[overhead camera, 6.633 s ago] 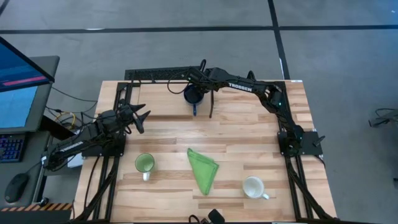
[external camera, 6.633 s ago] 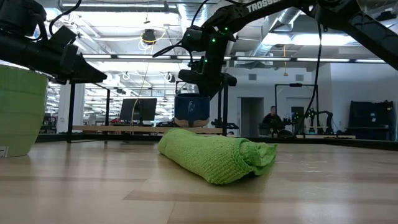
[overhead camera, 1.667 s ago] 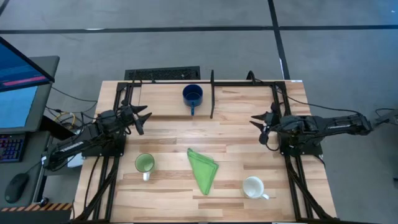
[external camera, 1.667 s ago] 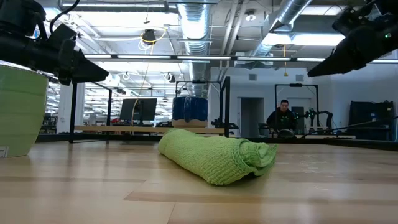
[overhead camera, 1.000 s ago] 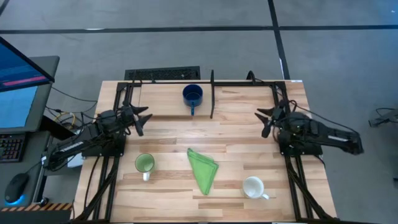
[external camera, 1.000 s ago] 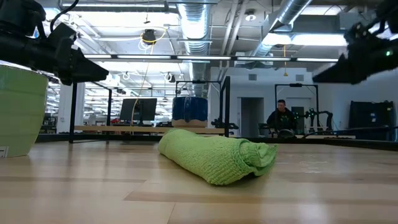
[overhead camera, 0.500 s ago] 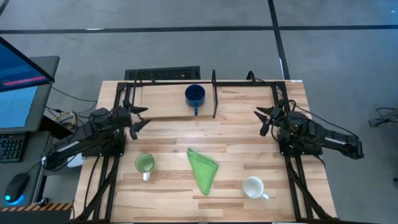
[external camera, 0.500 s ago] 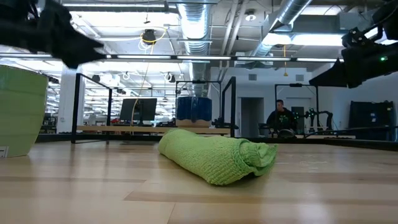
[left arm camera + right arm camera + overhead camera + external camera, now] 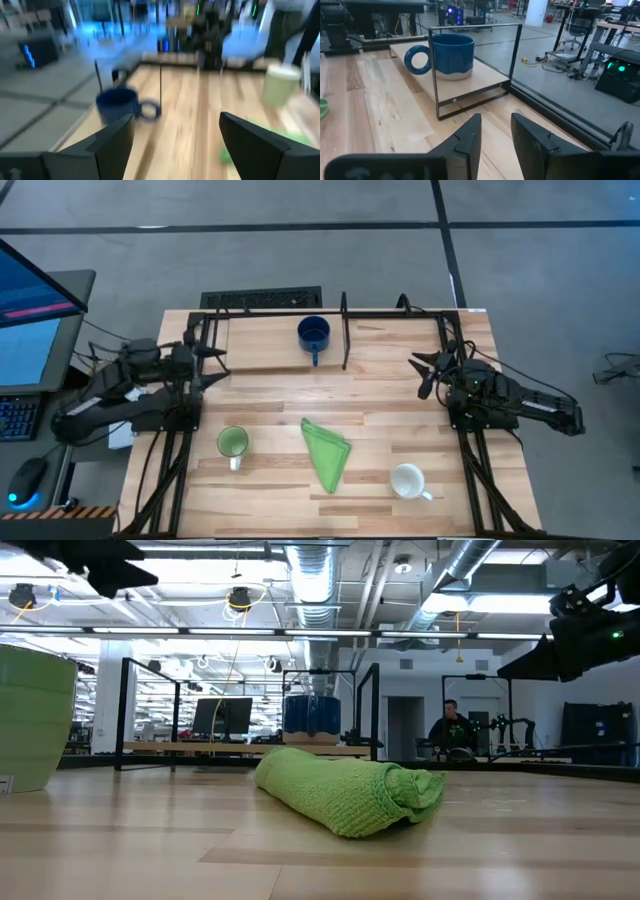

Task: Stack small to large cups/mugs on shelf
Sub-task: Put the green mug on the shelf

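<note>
Seen from above, a blue mug [image 9: 313,333] stands on the shelf [image 9: 270,340] at the tabletop's [image 9: 380,420] far edge. A green mug [image 9: 233,443] and white mug [image 9: 407,480] wait near the front, a folded cloth [image 9: 327,450] between them. The left claw [image 9: 208,364], fingers spread and empty, should probably descend over the green mug's rim, avoiding the shelf rods. The right claw [image 9: 428,374] hovers open at the right edge, well clear.

The left wrist view was motion-blurred, smearing the blue mug [image 9: 117,102]; in the low view the green mug [image 9: 35,720] was cut off beside the cloth [image 9: 345,788].
</note>
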